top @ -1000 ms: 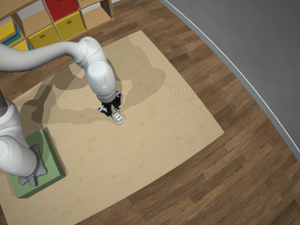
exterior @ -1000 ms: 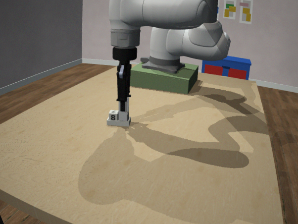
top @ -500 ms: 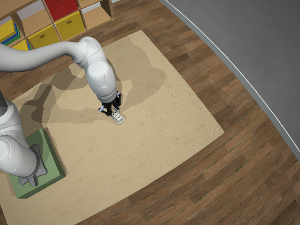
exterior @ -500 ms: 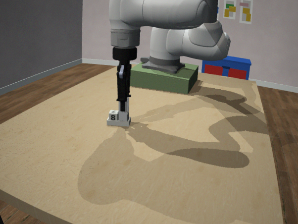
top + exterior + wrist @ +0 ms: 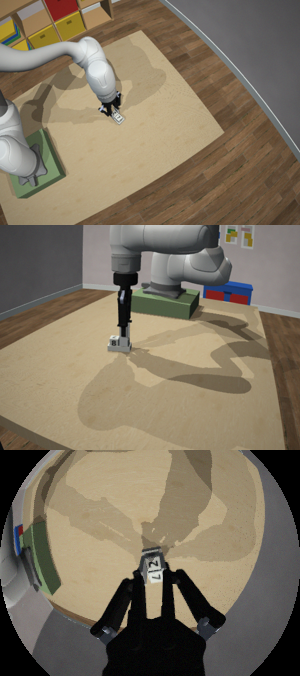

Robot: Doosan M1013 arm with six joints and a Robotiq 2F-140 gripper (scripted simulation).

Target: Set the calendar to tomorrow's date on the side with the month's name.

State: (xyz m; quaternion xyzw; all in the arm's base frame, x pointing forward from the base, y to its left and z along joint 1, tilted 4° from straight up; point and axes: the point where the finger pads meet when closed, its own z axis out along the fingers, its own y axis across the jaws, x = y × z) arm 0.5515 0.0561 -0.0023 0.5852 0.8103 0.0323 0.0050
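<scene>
A wooden shelf unit (image 5: 113, 11) with red and yellow bins, a blue-and-red cabinet (image 5: 239, 286), wall pictures (image 5: 231, 241).

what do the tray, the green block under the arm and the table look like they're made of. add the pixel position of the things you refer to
Tray (image 5: 121, 122) (image 5: 116, 348): perhaps matte plastic, plain pale grey.
Green block (image 5: 53, 165) (image 5: 160, 308): possibly painted wood; flat, even colour.
Table (image 5: 149, 139) (image 5: 174, 419) (image 5: 110, 485): likely satin wood, given fine grain and knots.
</scene>
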